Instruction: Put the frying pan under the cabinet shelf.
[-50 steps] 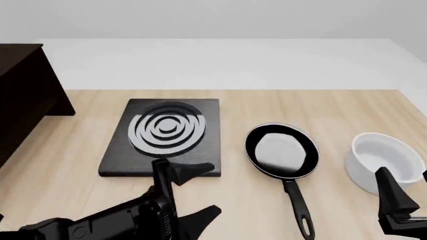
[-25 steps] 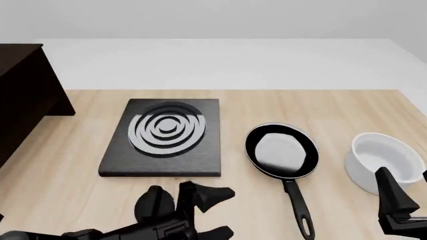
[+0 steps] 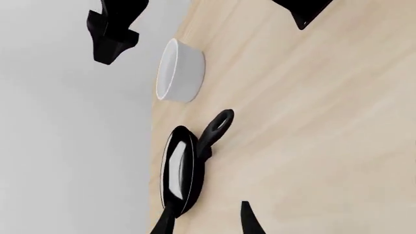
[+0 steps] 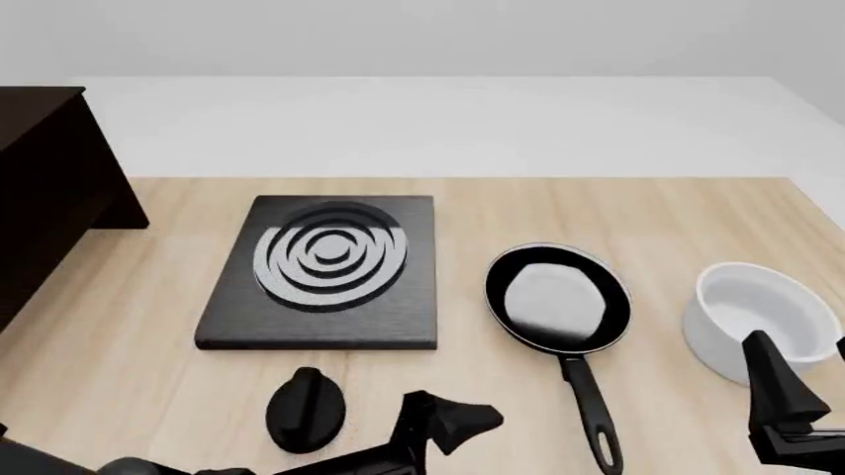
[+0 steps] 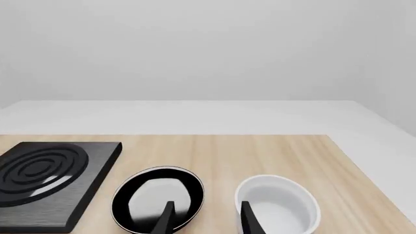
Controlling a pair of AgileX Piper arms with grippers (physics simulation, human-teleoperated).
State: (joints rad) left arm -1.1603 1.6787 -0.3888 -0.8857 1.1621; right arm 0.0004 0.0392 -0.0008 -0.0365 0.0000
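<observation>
Left gripper (image 4: 456, 427) has swung right toward the round black frying pan (image 4: 557, 298), jaws spread, empty. Pan untouched, ahead-right of it, far from the dark wooden cabinet shelf (image 4: 53, 178). Grasp approach underway.

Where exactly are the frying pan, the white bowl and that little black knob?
frying pan (image 4: 557, 299), front view, glossy inside of the pan.
white bowl (image 4: 762, 309), front view, inner floor of the bowl.
black knob (image 4: 307, 407), front view, top of the knob.

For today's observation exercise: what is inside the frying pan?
Nothing lies inside the frying pan: only its glossy grey-reflecting base shows. The right wrist view agrees, though a fingertip of the right gripper covers a small strip.
</observation>
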